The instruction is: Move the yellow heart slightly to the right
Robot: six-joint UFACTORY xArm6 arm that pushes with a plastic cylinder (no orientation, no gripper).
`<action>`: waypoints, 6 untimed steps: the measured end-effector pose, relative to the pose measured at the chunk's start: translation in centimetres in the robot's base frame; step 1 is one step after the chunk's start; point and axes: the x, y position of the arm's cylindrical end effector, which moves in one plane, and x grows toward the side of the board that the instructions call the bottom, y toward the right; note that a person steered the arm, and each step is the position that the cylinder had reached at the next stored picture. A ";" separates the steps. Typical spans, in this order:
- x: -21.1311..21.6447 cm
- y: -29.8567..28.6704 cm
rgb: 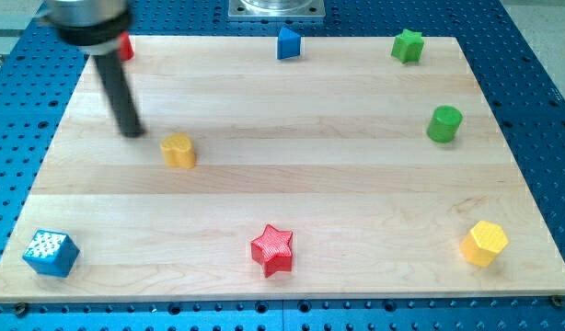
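The yellow heart (178, 150) lies on the wooden board (292, 175) in the left half, a little above mid-height. My tip (132, 131) is on the board just to the upper left of the heart, a short gap away and not touching it. The dark rod rises from the tip toward the view's top left.
A red block (125, 47) is partly hidden behind the rod at the top left. A blue block (288, 43) and a green star (408, 45) sit along the top. A green cylinder (443, 123), yellow hexagon (485, 243), red star (272, 249), blue cube (51, 253).
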 end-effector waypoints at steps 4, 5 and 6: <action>3.9 26.4; 3.5 25.8; 7.0 36.3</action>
